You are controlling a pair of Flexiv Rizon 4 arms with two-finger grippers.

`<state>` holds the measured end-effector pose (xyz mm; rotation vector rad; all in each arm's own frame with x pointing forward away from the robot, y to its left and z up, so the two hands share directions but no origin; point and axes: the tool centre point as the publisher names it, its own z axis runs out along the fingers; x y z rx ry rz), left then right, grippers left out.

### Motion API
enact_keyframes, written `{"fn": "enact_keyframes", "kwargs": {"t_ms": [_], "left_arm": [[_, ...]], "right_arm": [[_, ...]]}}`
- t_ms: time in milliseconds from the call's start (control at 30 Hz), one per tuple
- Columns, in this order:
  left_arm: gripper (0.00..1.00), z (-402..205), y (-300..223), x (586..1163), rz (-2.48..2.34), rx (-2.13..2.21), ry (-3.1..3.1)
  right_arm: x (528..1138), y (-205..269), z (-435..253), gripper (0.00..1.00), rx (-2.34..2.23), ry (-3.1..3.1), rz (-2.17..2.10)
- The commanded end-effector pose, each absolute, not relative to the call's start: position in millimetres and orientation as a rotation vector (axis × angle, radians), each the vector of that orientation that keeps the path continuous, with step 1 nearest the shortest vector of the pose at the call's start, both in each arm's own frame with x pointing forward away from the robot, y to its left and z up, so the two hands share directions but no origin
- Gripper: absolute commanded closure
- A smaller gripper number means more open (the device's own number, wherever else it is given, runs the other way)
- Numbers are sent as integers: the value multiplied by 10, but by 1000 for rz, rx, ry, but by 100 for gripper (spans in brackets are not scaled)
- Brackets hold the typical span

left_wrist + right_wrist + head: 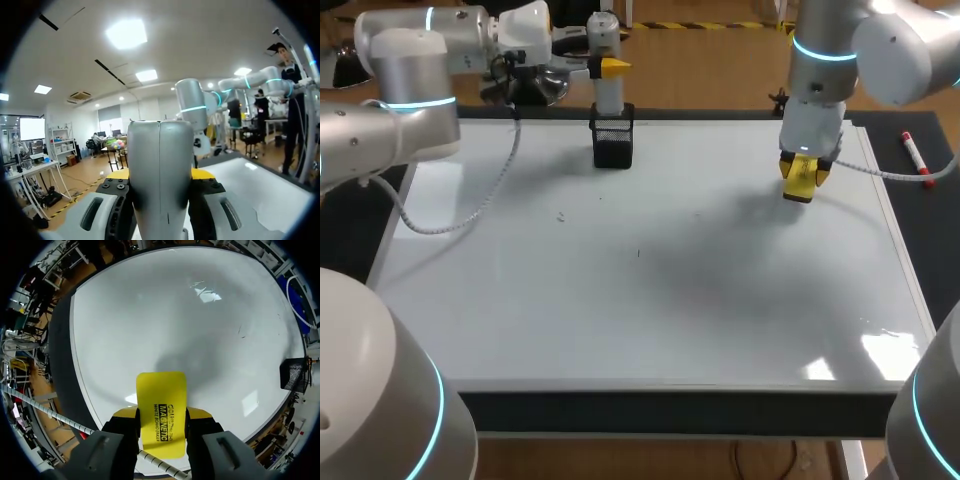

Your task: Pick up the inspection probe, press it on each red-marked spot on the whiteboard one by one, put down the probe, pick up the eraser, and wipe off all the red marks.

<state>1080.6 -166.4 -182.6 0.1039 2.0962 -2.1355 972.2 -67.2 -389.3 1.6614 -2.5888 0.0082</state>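
Whiteboard (650,300) surface shows us no red marks in any view, only a few faint dark specks near its middle. We judge the wiping step not to be under way right now. To do it well, we should lay the pad flat, keep the pressure even, and sweep in overlapping passes under the right arm. We should stay inside the frame and away from the black mesh holder (612,145) at the far edge. As far as we can see, the inspection probe (606,95) is held upright with its lower end at the mouth of that holder. Our left gripper (612,68) is clamped on the probe's grey shaft, with a yellow tip on each side in the left wrist view. Our right gripper (802,185) is over the board's far right part, fingers closed on the yellow eraser (800,176), which sticks out ahead of the tips. We cannot tell whether it touches the surface. A red marker pen (914,153) lies beyond the board's right edge.
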Motion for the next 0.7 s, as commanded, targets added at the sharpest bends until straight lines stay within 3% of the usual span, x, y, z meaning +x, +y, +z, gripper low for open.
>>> {"fn": "enact_keyframes", "kwargs": {"t_ms": [33, 700], "left_arm": [[100, -1737, -1545, 10636, -2104, 83, 2102], [100, -1774, -1027, 9979, -2023, -37, 2080]], "right_arm": [[9721, -680, -3882, 100, 1663, -2587, 13], [9721, -680, -3882, 100, 1663, -2587, 13]]}}
